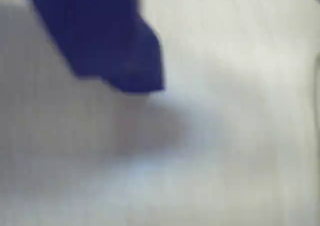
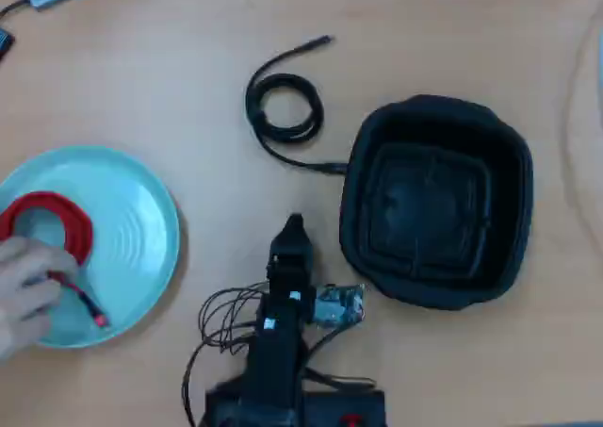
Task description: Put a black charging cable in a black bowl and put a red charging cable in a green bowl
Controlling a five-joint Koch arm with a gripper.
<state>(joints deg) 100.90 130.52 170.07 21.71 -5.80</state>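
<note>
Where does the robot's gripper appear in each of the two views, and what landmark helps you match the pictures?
Wrist view: the gripper is a blurred blue shape entering from the top left.
Overhead view: the gripper is at lower centre, tip pointing up, between the green bowl and the black bowl.
Shared landmark: only the bare table under the tip; its colour differs between views.

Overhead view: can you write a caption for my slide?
Red cable in the green bowl under a hand; black cable on the table beside the empty black bowl.

Black arm (image 2: 283, 323), loose thin black wires (image 2: 221, 319), black claw (image 1: 135, 71).
</note>
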